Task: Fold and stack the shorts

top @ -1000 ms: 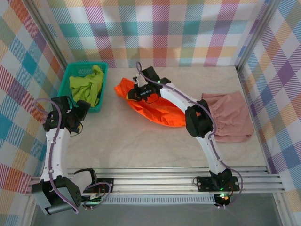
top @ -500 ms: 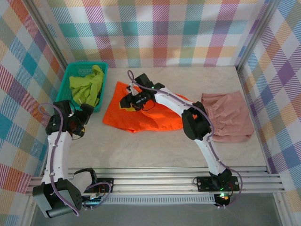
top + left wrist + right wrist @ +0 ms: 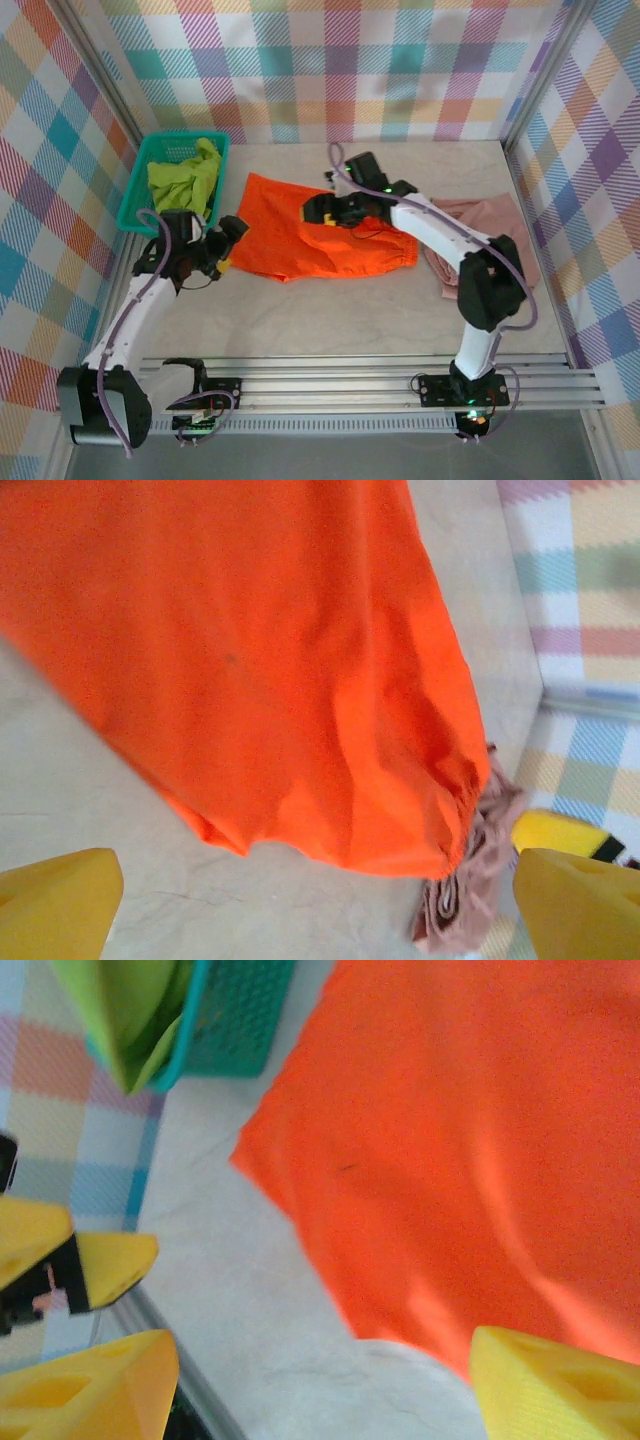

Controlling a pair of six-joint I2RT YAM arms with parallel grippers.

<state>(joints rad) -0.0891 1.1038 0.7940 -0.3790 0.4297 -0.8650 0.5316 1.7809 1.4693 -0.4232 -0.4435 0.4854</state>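
The orange shorts (image 3: pixel 320 242) lie spread flat mid-table, also seen in both wrist views (image 3: pixel 270 670) (image 3: pixel 480 1140). My right gripper (image 3: pixel 312 210) (image 3: pixel 320 1390) hovers open over their upper middle, nothing between its yellow fingers (image 3: pixel 555 1385). My left gripper (image 3: pixel 228 248) (image 3: pixel 320 910) stands open at their left edge, over bare table. The pink shorts (image 3: pixel 495 250) (image 3: pixel 470 900) lie bunched at the right, partly under the right arm. The lime green shorts (image 3: pixel 185 180) (image 3: pixel 120 1010) sit crumpled in the teal basket (image 3: pixel 140 195).
The basket (image 3: pixel 235 1020) stands at the back left, close to the orange shorts' corner. Plaid walls close in the table on three sides. A metal rail (image 3: pixel 330 385) runs along the near edge. Bare tabletop (image 3: pixel 320 320) lies in front of the shorts.
The right gripper has opened and let go of the orange shorts, which went from a bunched heap to lying flat. It drew back rightward. The left gripper moved in to their left edge.
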